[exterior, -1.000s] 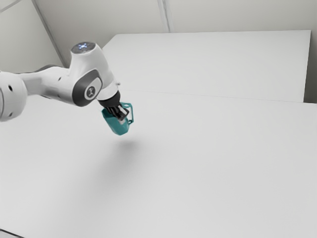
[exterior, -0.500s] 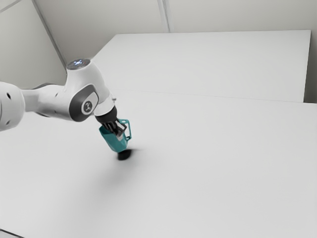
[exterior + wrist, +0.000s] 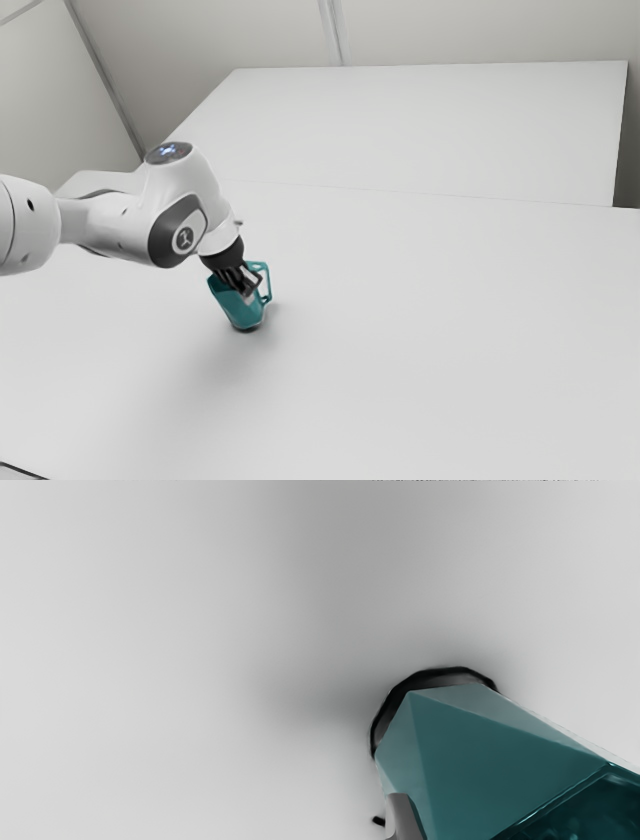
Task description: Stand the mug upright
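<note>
The hand (image 3: 249,290) is grasping the teal mug (image 3: 238,309). The mug is with its bottom low over the worktop (image 3: 420,350), mouth upward, leaning a little; if the bottom touches the worktop, I cannot tell.

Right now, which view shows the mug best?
The exterior view: it shows the mug from rim to base, with its handle. The wrist view gives a closer look at faceted side panels and part of the mouth, cut off by the picture's edge.
</note>
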`<control>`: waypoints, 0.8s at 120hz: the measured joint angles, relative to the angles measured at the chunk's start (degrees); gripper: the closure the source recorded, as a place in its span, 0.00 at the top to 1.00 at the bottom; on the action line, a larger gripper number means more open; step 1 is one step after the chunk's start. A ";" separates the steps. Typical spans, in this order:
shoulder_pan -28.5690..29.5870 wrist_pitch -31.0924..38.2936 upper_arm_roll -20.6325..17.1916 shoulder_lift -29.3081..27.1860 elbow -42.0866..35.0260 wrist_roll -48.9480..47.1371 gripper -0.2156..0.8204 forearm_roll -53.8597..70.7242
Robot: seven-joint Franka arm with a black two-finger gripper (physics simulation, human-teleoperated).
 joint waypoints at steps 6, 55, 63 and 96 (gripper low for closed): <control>0.43 0.30 0.01 0.08 -0.11 0.00 0.03 -0.01; 1.32 0.06 -0.13 -2.03 -0.18 -0.03 0.61 0.49; 0.65 -0.77 -0.19 -4.12 -0.17 -0.03 0.66 0.51; -1.63 -7.15 -0.14 -8.19 6.79 -0.03 0.76 0.52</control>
